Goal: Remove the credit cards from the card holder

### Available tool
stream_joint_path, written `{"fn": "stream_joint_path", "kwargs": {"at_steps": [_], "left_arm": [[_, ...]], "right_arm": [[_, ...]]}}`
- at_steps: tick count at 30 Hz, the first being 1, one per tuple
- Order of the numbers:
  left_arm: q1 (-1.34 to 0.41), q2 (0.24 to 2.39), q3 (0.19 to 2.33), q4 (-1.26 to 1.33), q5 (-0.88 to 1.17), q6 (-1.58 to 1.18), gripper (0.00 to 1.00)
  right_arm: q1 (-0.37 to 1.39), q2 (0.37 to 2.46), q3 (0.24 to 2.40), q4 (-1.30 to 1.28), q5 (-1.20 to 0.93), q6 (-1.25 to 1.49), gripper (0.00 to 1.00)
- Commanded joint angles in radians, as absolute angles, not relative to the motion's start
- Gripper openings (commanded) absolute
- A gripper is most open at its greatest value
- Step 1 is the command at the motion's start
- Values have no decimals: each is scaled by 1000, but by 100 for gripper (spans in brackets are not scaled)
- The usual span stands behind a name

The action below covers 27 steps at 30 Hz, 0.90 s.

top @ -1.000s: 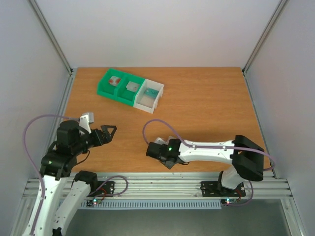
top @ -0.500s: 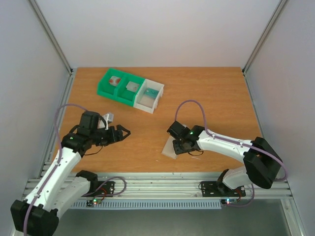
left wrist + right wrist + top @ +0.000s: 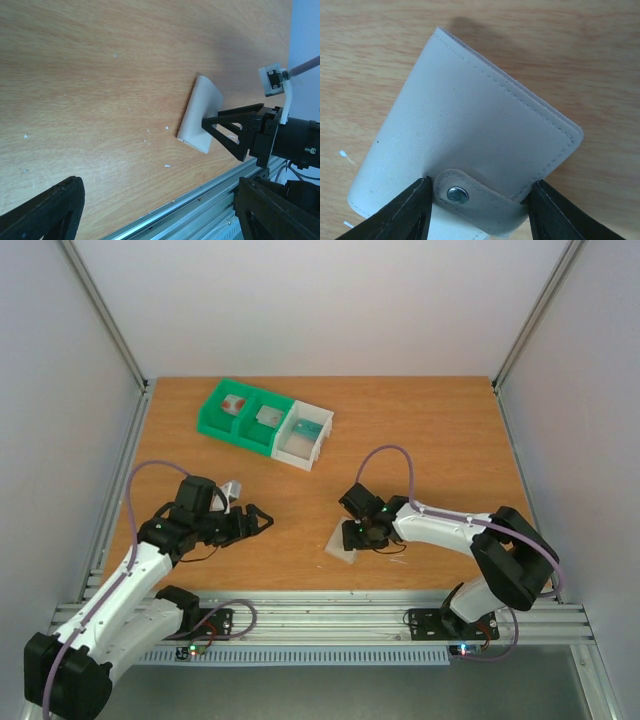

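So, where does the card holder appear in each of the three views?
Top external: card holder low centre, by the table's near edge.
Left wrist: card holder right of centre, lying flat.
Right wrist: card holder fills the middle.
Shared landmark: the right hand, its black fingers at the holder.

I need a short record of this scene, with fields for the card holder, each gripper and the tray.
card holder: closed, lying on the table near its front edge
snap tab: fastened
right gripper: at the holder, jaws either side of the snap tab; pinch unclear
left gripper: jaws open, empty, left of the holder, apart from it
tray: green and white, at the back, small items inside
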State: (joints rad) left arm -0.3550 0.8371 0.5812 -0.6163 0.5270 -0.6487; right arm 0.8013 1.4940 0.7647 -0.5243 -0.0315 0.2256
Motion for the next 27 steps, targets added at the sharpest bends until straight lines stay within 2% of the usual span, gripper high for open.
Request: {"fn": "stream_joint_path", "kwargs": {"at_steps": [1, 13, 20, 27], "left_arm": [[-359, 818, 582, -565, 532, -663, 83], [-359, 758, 522, -552, 528, -693, 83], [-359, 739, 529, -579, 524, -690, 83], [-359, 703, 532, -606, 495, -689, 83]], "right_arm": [[796, 1540, 810, -445, -96, 196, 53], [798, 1648, 974, -479, -135, 20, 54], [809, 1681, 1048, -518, -144, 16, 53], [927, 1693, 1143, -705, 95, 24, 43]]}}
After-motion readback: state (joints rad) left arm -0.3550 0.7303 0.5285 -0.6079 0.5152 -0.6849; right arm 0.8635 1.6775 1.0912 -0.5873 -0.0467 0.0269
